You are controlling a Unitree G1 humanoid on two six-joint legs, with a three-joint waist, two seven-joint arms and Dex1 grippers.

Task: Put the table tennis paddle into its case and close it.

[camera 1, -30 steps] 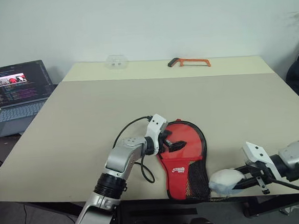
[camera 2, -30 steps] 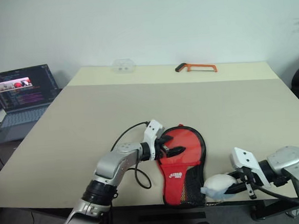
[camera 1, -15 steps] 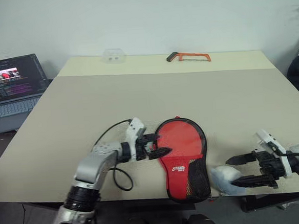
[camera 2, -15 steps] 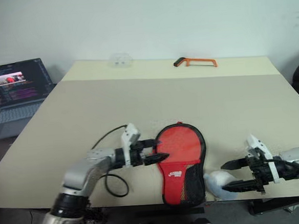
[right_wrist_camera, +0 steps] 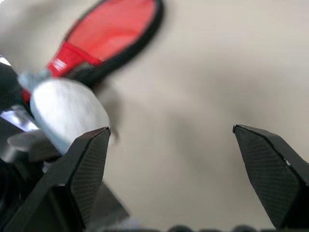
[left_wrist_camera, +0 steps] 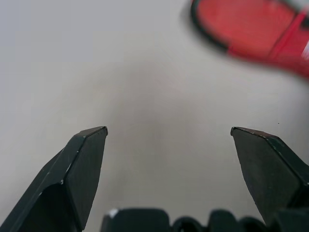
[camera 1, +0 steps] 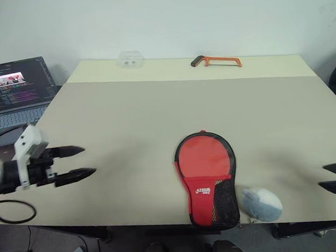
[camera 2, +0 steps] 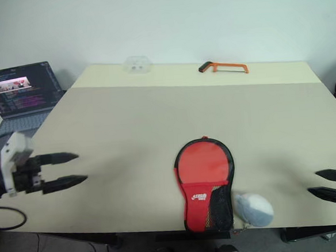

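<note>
The case lies flat near the table's front edge, red side up, with its black mesh pocket and white logo toward me and black edging all round. The table tennis paddle is hidden. My left gripper hovers open and empty far to the left of the case, over the table's left edge. At the far right my right gripper is open with nothing between its fingers. The left wrist view shows the case beyond the spread fingers; the right wrist view shows the case too.
A whitish round plush toy rests on the table just right of the case's handle end. A laptop stands off the left side. An orange hacksaw and a clear plastic box lie at the far edge.
Both arms have swung outward from the case, left arm leftward and right arm rightward. The right gripper opened and let go of the whitish plush toy, which now lies on the table.
</note>
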